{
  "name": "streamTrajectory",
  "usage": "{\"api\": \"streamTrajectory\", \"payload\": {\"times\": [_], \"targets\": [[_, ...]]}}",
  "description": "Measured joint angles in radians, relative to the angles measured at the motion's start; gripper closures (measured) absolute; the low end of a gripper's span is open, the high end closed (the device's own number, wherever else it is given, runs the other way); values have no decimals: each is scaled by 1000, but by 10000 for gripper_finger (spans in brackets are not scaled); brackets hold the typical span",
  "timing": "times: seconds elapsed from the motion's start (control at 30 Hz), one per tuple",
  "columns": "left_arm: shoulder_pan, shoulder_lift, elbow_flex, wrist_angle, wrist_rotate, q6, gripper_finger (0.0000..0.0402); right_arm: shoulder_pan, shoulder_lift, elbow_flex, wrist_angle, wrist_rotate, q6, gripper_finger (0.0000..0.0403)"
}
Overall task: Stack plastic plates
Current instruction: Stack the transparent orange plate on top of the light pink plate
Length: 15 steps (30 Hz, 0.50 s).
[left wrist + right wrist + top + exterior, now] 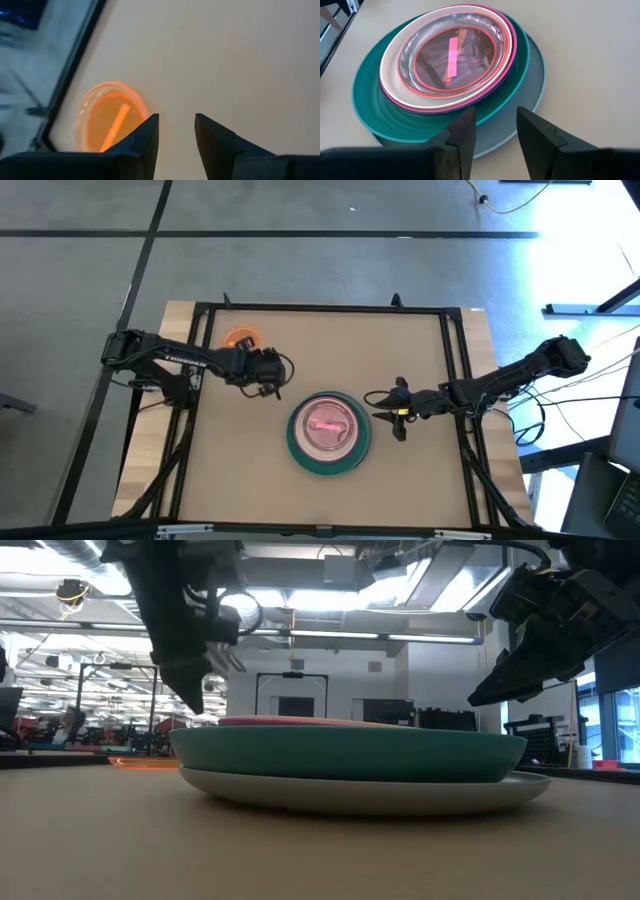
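The stack of plates (329,434) sat at the worktop's (420,350) lower centre, just left of the spread, empty right hand (384,411). The orange plate (240,339) lay upper left, beside the spread, empty left hand (274,385).

Both arms reach inward over the table — the left gripper (268,376) hovers with fingers (145,137) slightly parted, the right gripper (392,412) likewise held open — neither grasping anything.

The tan table (420,370) carries a plate stack (329,434) resting on a grey plate (520,120), and a lone orange plate (240,338), apparently flat.
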Motion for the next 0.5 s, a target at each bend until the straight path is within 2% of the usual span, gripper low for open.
{"api": "streamTrajectory", "payload": {"times": [0.23,0.3,0.5], "targets": [[56,0,0,-13,-64,33,282,0,0,0,0,3,0,269],[69,0,-10,1,-52,32,282,0,0,0,0,8,0,269],[178,1,-90,54,201,17,283,0,0,0,0,8,0,269]]}}
